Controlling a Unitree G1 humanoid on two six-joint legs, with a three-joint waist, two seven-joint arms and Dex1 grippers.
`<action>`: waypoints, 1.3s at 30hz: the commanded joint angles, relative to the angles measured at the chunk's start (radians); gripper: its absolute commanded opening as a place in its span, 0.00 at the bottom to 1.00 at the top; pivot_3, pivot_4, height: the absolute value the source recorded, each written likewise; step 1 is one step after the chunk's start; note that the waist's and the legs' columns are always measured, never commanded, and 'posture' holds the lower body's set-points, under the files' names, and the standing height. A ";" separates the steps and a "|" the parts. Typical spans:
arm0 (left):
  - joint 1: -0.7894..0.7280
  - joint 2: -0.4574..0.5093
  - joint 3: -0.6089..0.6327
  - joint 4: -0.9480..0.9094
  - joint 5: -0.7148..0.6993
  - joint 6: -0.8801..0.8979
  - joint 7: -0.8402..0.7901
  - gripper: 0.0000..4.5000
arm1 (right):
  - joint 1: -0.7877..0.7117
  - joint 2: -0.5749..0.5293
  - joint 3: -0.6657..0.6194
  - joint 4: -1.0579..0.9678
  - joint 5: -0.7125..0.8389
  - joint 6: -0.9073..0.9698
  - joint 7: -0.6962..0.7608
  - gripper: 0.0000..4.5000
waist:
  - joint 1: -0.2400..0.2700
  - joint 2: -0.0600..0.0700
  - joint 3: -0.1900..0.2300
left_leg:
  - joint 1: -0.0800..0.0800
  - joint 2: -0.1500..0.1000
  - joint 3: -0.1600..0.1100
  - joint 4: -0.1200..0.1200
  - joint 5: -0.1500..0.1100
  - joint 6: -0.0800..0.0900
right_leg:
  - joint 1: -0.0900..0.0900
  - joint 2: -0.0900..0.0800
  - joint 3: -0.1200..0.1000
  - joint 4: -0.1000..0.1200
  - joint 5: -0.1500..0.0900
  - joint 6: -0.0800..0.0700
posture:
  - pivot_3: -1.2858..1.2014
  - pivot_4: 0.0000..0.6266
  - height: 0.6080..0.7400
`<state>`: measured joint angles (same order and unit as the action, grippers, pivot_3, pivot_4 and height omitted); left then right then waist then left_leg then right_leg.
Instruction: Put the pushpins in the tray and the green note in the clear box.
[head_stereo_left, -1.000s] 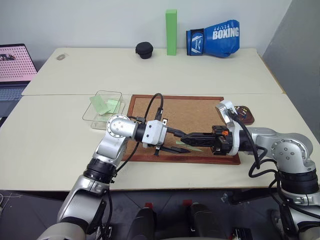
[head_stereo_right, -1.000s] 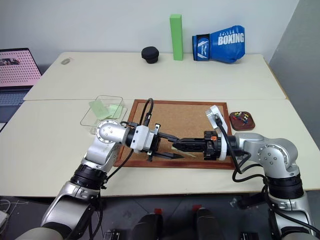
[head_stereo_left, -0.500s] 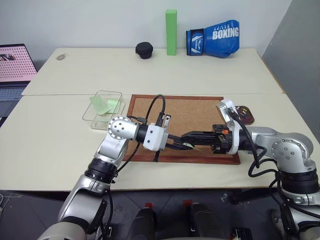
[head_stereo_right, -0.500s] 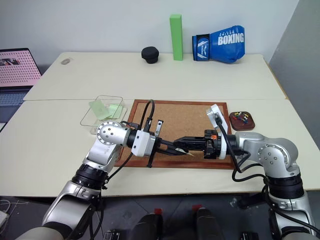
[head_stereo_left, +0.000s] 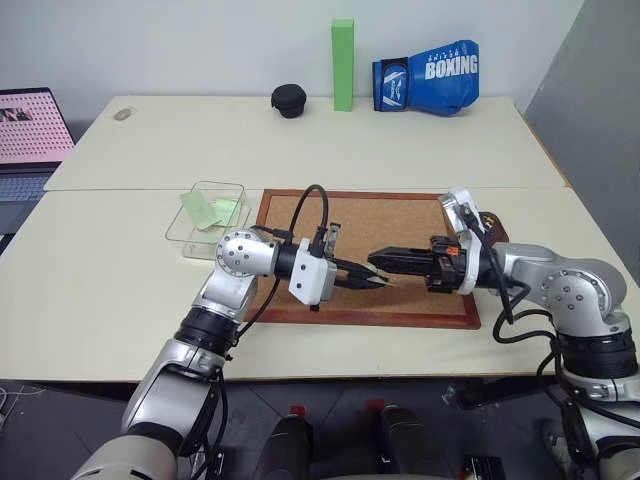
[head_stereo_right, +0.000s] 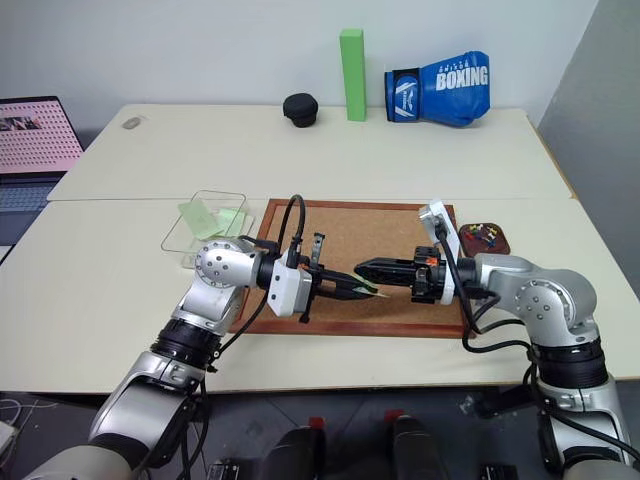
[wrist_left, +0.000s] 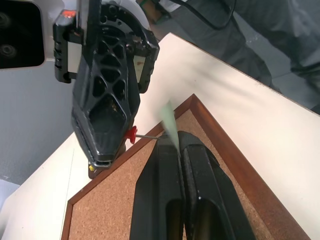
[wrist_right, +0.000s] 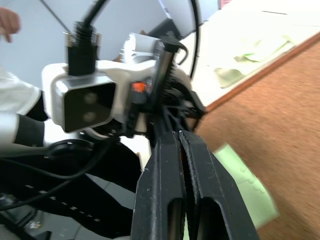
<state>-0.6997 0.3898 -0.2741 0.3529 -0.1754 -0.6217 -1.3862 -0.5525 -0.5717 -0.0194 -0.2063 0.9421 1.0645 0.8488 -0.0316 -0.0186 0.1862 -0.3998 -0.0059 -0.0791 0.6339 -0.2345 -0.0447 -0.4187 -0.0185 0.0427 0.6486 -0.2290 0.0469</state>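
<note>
Left wrist view — left fingers (wrist_left: 175, 145) clamped on green note (wrist_left: 169, 122), right fingers (wrist_left: 107, 160) pinching red pushpin (wrist_left: 131, 134).

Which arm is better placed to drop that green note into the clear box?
Left. The left end effector grips the green note, and the clear box lies on that side of the cork board. The right end effector is shut on a red pushpin.
</note>
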 joint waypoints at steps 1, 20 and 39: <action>-0.017 0.001 -0.005 -0.016 -0.011 -0.023 0.008 0.01 | -0.016 -0.009 -0.029 -0.010 0.005 -0.015 0.009 0.00 | 0.000 0.000 0.000 | 0.000 0.000 0.000 0.000 0.000 0.000 | 0.000 0.000 0.000 0.000 0.000 0.000 | 0.52 0.24 1.00; 0.030 -0.104 0.027 -0.401 -0.087 1.018 0.471 0.01 | 0.035 0.076 -0.215 0.301 -0.495 -0.473 -0.572 0.00 | -0.001 0.000 0.000 | 0.000 -0.001 -0.001 0.005 0.000 0.000 | 0.002 0.000 0.000 0.002 0.001 0.001 | 0.52 0.24 1.00; 0.055 -0.182 -0.006 -0.505 -0.069 1.218 0.640 0.00 | -0.149 0.090 -0.225 0.761 -0.643 -0.705 -0.565 0.23 | -0.014 0.000 0.000 | 0.002 -0.001 0.001 0.005 0.000 0.000 | 0.003 0.000 0.003 0.003 0.003 -0.003 | 0.52 0.24 1.00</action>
<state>-0.6385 0.2117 -0.2802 -0.1075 -0.2296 0.5964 -0.7514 -0.6702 -0.4741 -0.2157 0.5669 0.2961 0.3868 0.2782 -0.0454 -0.0186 0.1860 -0.3978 -0.0067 -0.0777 0.6394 -0.2345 -0.0448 -0.4155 -0.0183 0.0452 0.6515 -0.2263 0.0443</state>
